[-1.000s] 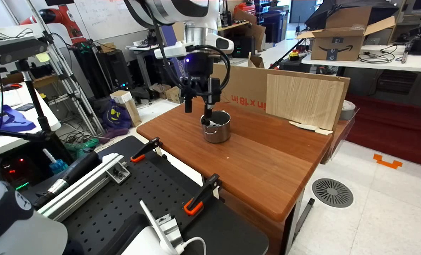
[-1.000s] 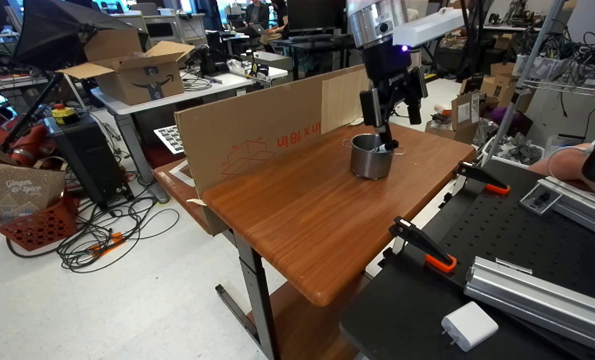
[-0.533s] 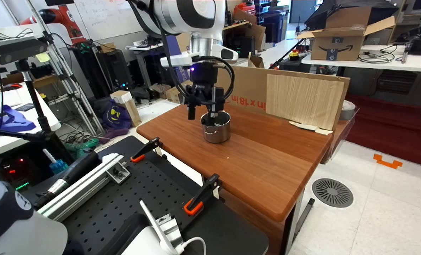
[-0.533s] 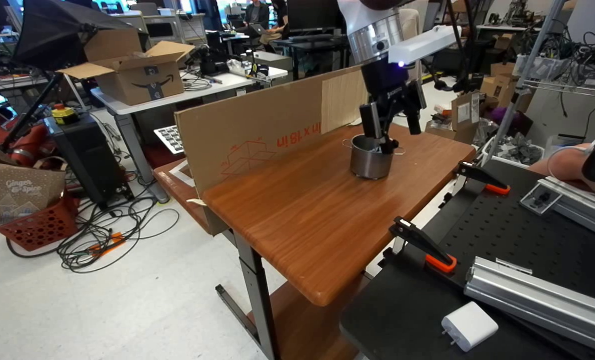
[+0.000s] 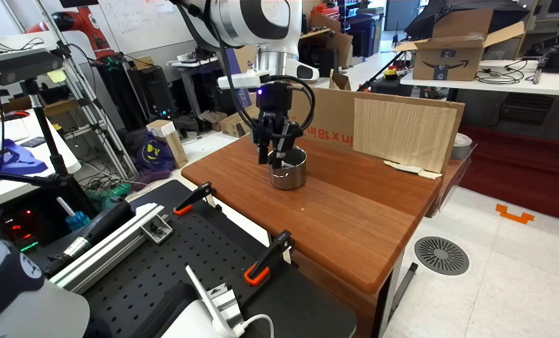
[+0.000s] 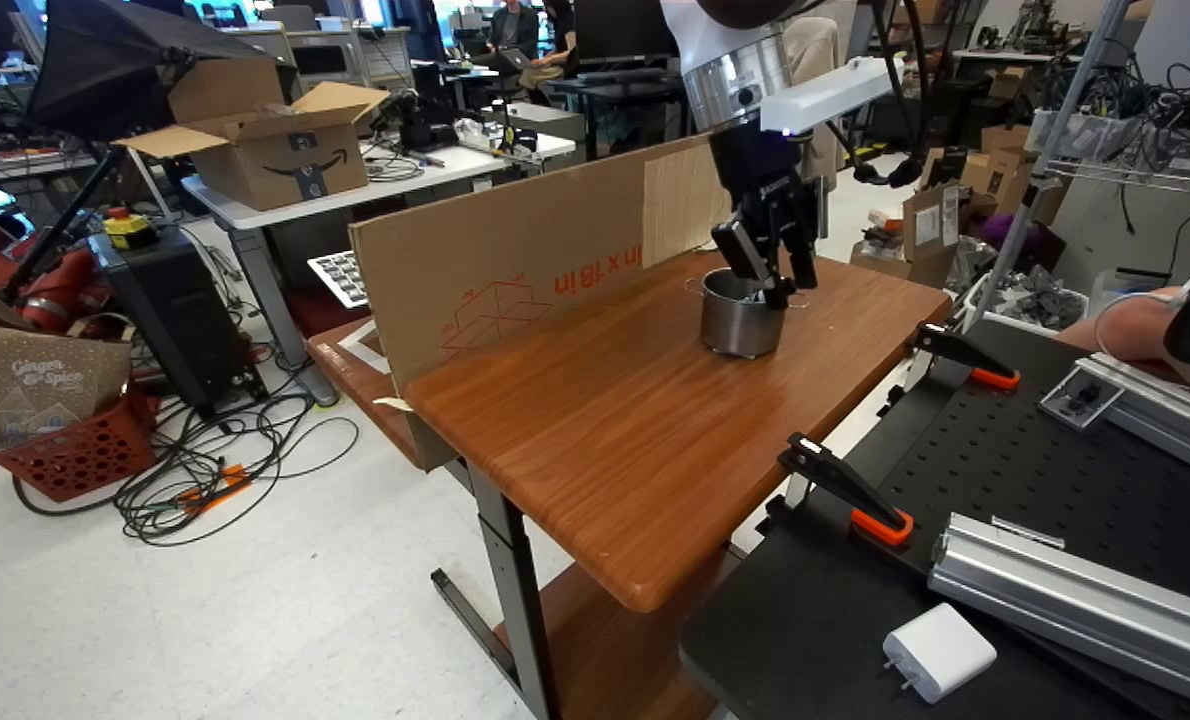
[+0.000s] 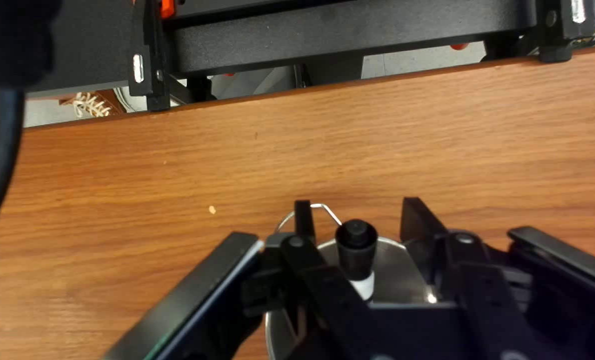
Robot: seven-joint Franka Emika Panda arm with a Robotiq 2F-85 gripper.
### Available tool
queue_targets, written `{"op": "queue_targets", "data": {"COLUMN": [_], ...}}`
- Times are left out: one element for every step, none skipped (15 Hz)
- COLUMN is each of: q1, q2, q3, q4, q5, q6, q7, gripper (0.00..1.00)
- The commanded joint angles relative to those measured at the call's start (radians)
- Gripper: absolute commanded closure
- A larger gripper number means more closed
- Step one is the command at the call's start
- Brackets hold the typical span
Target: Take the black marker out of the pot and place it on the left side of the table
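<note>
Gripper (image 7: 361, 219) has shifted, fingers (image 7: 305, 220) drawn nearer each other over the last half second; wrist view shows them apart, no grip, marker (image 7: 357, 259) between. Marker seems to lean in the pot (image 5: 289, 178), cap (image 7: 356, 244) over the rim (image 7: 391, 242). I should keep it centred, squeeze evenly, lift straight until clear, then swing to the left of the table (image 5: 345, 216)

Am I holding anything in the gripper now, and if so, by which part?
Nothing is held: in the wrist view, the gripper is open, with the black end of the marker between its jaws and a gap visible on either side.
</note>
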Motion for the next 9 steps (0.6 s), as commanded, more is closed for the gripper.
{"op": "queue_targets", "data": {"q1": [0.025, 0.027, 0.028, 0.027, 0.028, 0.028, 0.028, 0.028, 0.028], "q2": [0.021, 0.019, 0.018, 0.017, 0.018, 0.019, 0.018, 0.018, 0.019], "q3": [-0.019, -0.019, -0.018, -0.018, -0.018, -0.018, -0.017, -0.017, -0.017], "q4": [0.027, 0.026, 0.025, 0.026, 0.026, 0.028, 0.027, 0.029, 0.03], "q5": [-0.029, -0.028, -0.026, -0.025, -0.025, -0.025, -0.024, -0.024, -0.024], "q6": [-0.008, -0.008, -0.009, -0.013, -0.014, -0.015, -0.016, -0.018, -0.018], "q7": [0.018, 0.014, 0.012, 0.009, 0.008, 0.008, 0.008, 0.007, 0.006], "gripper": [0.81, 0.89, 0.96, 0.99, 0.96, 0.95, 0.95, 0.95, 0.95]}}
